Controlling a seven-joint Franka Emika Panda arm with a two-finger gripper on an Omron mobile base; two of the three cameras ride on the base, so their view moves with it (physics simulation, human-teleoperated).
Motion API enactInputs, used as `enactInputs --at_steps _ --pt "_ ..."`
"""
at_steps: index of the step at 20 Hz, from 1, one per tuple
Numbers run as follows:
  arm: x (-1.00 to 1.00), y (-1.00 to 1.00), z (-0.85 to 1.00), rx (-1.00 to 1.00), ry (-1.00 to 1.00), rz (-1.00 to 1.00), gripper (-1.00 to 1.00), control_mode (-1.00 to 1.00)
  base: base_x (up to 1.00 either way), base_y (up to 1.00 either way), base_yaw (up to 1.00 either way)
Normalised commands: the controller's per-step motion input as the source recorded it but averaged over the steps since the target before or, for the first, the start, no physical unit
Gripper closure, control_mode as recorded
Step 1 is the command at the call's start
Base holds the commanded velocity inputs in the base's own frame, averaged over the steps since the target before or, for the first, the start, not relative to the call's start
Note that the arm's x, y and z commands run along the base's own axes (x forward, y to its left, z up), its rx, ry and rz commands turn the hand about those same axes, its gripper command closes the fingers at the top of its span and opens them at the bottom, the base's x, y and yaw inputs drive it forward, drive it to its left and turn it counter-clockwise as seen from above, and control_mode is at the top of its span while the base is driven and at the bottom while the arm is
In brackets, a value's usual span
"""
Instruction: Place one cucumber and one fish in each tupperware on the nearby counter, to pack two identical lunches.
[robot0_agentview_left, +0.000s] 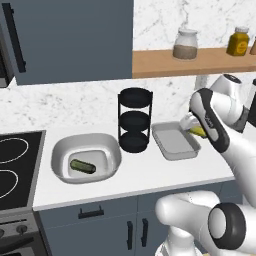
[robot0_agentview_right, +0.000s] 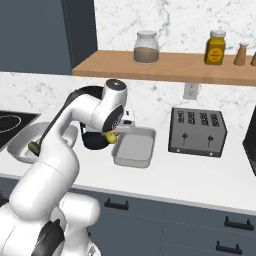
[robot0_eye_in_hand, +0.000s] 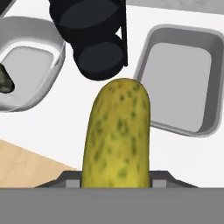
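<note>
My gripper (robot0_eye_in_hand: 116, 181) is shut on the yellow-green cucumber (robot0_eye_in_hand: 118, 135), which sticks out past the fingers. It hangs above the counter (robot0_agentview_left: 145, 175) beside the light-grey tupperware tray (robot0_agentview_left: 175, 141), close to that tray's right end in the left base view. The held cucumber (robot0_agentview_left: 199, 132) also peeks out under the hand (robot0_agentview_right: 112, 134). The tray (robot0_eye_in_hand: 179, 87) holds nothing. A dark green cucumber (robot0_agentview_left: 82, 166) lies in the white tupperware tub (robot0_agentview_left: 57, 150) further left. No fish is in view.
A black three-tier rack (robot0_agentview_left: 135, 120) stands between the two containers. The stovetop (robot0_agentview_left: 15, 160) lies at the far left. A toaster (robot0_agentview_right: 196, 131) sits right of the tray. A wooden shelf (robot0_agentview_right: 165, 65) with jars runs above.
</note>
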Motion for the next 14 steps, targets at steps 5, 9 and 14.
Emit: enactInputs --at_steps 5,9,14 --pt "0.66 -0.08 -0.5 0.0 0.01 -0.07 1.0 -1.0 0.0 0.0 0.0" --pt "0.56 -0.31 -0.64 0.0 0.01 -0.03 1.0 -1.0 0.0 0.0 0.0" --pt "0.31 -0.38 -0.48 0.0 0.0 -0.02 1.0 -1.0 0.0 0.0 0.0"
